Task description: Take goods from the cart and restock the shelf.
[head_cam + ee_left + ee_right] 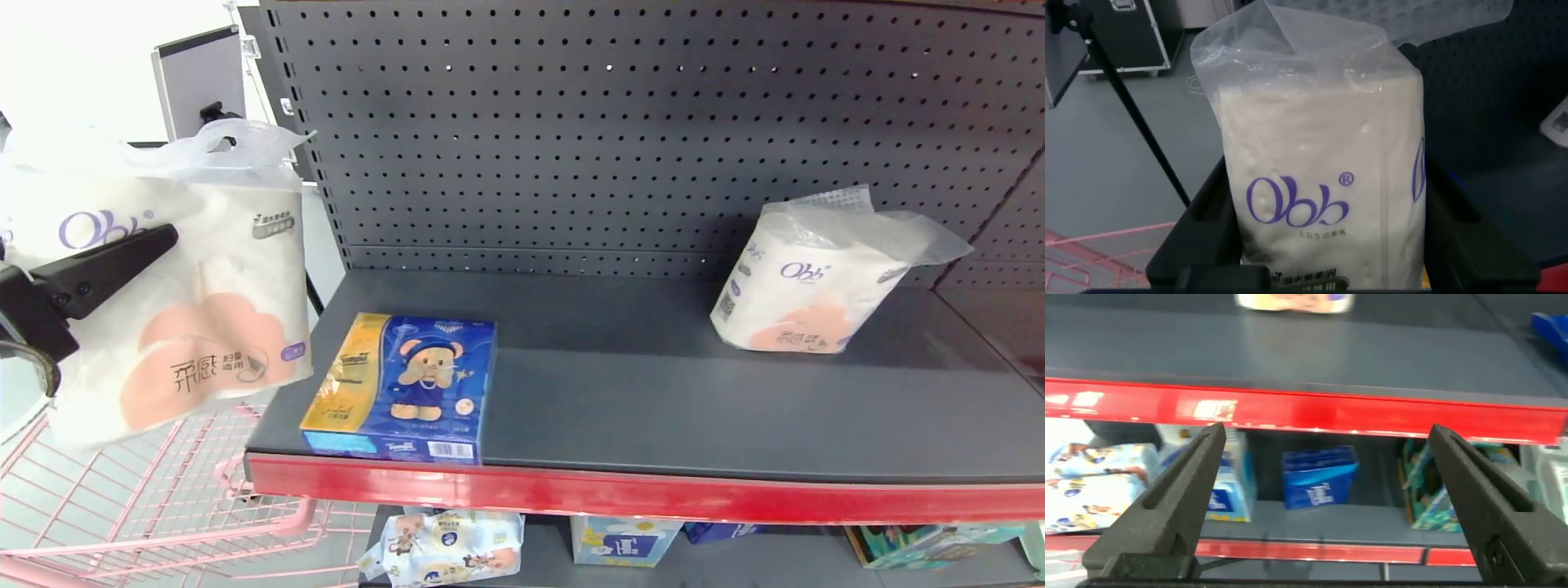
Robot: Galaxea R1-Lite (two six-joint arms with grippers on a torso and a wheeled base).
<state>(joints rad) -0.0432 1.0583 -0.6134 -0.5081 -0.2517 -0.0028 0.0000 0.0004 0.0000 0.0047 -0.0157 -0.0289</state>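
Note:
My left gripper [122, 269] is shut on a white tissue pack [188, 310] in a clear plastic bag, held in the air left of the shelf and above the pink cart [163, 506]. In the left wrist view the pack [1323, 147] stands upright between the black fingers [1200, 229]. On the grey shelf [653, 392] a blue tissue box [408, 384] lies at the front left. A second white pack [808, 286] sits at the back right. My right gripper [1327, 498] is open, with nothing in it, facing the shelf's red front edge [1315, 408].
A grey pegboard [653, 122] backs the shelf. The lower shelf holds wipes [445, 547], a light blue box [620, 539] and other goods [1319, 478]. A black stand [1135, 114] rises from the floor beside the cart.

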